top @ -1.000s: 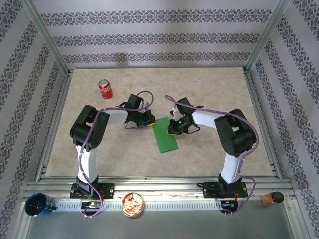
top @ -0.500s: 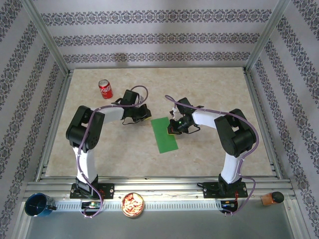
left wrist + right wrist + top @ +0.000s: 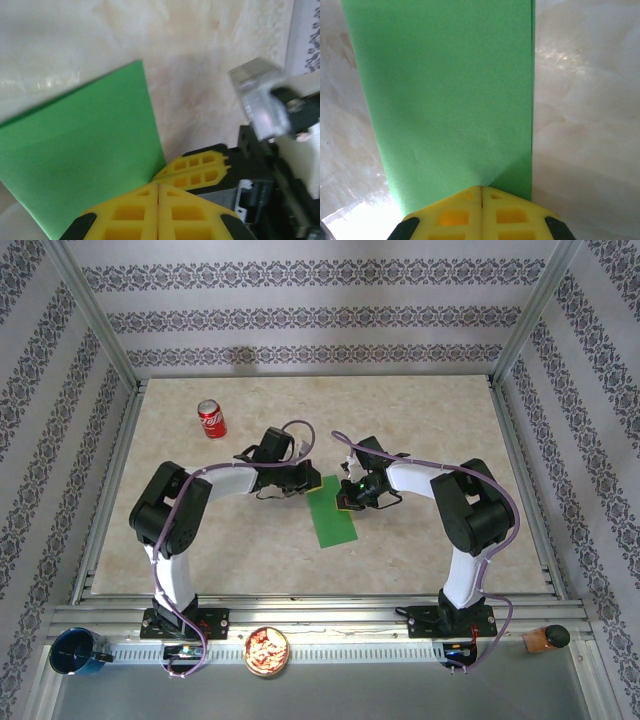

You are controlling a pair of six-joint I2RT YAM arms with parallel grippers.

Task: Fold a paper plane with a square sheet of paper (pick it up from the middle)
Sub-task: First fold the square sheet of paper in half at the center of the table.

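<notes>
The square sheet of paper (image 3: 333, 517) lies flat mid-table as a narrow bright green rectangle; no plane shape shows. My left gripper (image 3: 312, 482) is shut, its yellow tips (image 3: 158, 184) low at the paper's (image 3: 85, 160) far end, nothing between them. My right gripper (image 3: 345, 503) is also shut. Its closed tips (image 3: 481, 187) rest on the green sheet (image 3: 450, 100) near its right long edge. In the left wrist view the right gripper's yellow fingers (image 3: 197, 170) lie almost against my left tips.
A red soda can (image 3: 211, 419) stands at the far left of the table. Off the near edge sit a blue cup (image 3: 75, 652), a bowl of snacks (image 3: 267, 651) and a small brown object (image 3: 545, 638). Metal frame posts and patterned walls ring the table.
My left gripper pulled back to the left, off the paper, then swung right again to the paper's far end. The right arm and the paper stayed put.
</notes>
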